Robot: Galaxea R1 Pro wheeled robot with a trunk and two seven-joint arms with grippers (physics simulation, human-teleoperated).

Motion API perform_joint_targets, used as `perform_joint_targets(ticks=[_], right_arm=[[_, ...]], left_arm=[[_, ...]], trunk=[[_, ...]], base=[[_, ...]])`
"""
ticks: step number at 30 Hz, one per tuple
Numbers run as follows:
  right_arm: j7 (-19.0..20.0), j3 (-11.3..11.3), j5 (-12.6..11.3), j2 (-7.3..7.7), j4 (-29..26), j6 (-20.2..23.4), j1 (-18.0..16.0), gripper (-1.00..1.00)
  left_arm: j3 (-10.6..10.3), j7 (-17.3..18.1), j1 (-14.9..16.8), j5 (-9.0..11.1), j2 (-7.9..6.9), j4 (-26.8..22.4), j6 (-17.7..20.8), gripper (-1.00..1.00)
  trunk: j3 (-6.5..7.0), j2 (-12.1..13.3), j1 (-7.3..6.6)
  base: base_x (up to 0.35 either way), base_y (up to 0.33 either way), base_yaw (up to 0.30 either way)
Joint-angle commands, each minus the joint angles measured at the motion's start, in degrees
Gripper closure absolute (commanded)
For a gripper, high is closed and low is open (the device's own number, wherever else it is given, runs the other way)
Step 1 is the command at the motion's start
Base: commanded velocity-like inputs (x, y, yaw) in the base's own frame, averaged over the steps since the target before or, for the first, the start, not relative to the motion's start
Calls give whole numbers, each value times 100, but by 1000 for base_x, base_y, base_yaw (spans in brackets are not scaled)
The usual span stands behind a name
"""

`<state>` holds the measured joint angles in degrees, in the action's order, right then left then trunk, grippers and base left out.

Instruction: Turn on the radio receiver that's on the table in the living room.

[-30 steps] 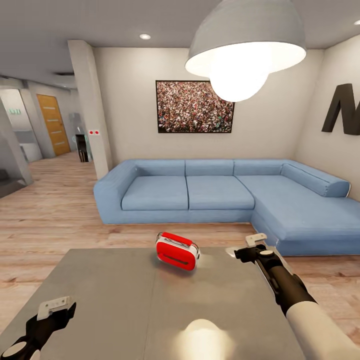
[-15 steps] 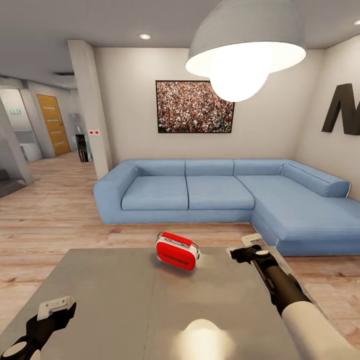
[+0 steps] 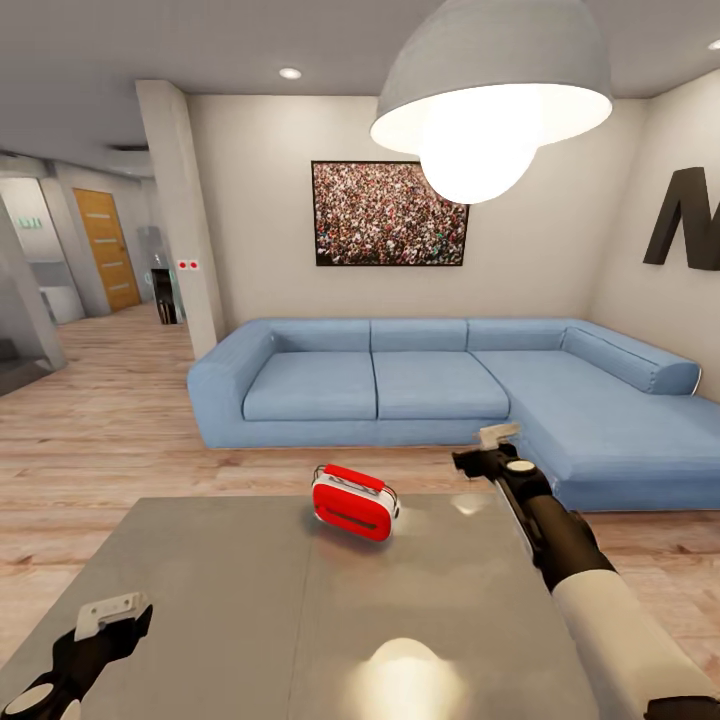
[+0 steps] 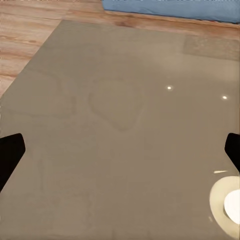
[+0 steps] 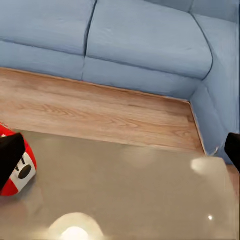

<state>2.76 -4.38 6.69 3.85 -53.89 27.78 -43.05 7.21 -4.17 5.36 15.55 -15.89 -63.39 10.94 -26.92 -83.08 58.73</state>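
Clearly the radio receiver sits left of the right tool (fingers wide apart), not touching.

Blue sofa, wood floor, pendant lamp

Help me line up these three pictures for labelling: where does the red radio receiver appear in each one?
Head view: the radio receiver sits near the table's far edge, about mid-picture, in front of the blue sofa.
Left wrist view: not in it; this picture shows the tabletop.
Right wrist view: at the picture's left edge, partly behind a dark finger.
Shared landmark: the blue sofa, also at and.
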Motion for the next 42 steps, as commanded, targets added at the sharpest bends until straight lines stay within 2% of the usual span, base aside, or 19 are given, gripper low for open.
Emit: perform_joint_targets(ticks=[1, 3, 6, 10, 13, 15, 18, 21, 24, 26, 30, 40, 42], right_arm=[[-5, 3, -5, 10, 24, 22, -103, -100], [-13, 7, -7, 22, 85, 78, -258, -100], [-67, 12, -11, 33, 491, 260, -671, -100], [-96, 11, -19, 33, 1434, 341, -1370, -100], [-74, 9, -24, 8, 1719, 376, -1652, -100], [-35, 5, -28, -65, 1805, 565, -1830, -100], [-34, 0, -27, -279, 1877, 1285, -2199, -100], [-73, -1, -22, -338, 2269, 1581, -2521, -100], [-71, -8, -14, -355, 2613, 1713, -2647, -100], [-56, -28, -3, -384, 2805, 1994, -2699, -100], [-34, -45, 7, -406, 2917, 2378, -2727, -100], [20, -53, 3, -415, 3091, 2460, -2735, -100], [22, -53, 2, -458, 3093, 2464, -2735, -100]], left_arm=[[0, 4, 0, 0, 0, 1, -36, -100], [3, 8, 0, 4, 11, 3, -125, -100], [1, 11, 0, 8, 35, 121, -260, -100], [-7, 12, 0, 16, 49, 421, -316, -100], [-8, 12, 0, 12, 55, 484, -346, -100], [-8, 8, 0, 6, 58, 509, -479, -100], [-9, 5, 0, 2, 60, 527, -661, -100], [-14, 4, -1, 1, 60, 531, -695, -100], [-16, 4, -1, 1, 60, 535, -704, -100], [-17, 4, 0, 1, 60, 534, -709, -100], [-17, 8, 0, 1, 57, 534, -708, -100], [-9, 12, 0, 16, 58, 530, -733, -100], [-9, 12, -1, 13, 53, 530, -732, -100]], trunk=[[0, 0, 0], [0, 0, 0], [0, 0, 0], [0, 0, 0], [0, 0, 0], [0, 0, 0], [0, 0, 0], [0, 0, 0], [0, 0, 0], [0, 0, 0], [0, 0, 0], [0, 0, 0], [0, 0, 0]], base=[[0, 0, 0], [0, 0, 0], [0, 0, 0], [0, 0, 0], [0, 0, 0], [0, 0, 0], [0, 0, 0], [0, 0, 0], [0, 0, 0], [0, 0, 0], [0, 0, 0], [0, 0, 0], [0, 0, 0]])
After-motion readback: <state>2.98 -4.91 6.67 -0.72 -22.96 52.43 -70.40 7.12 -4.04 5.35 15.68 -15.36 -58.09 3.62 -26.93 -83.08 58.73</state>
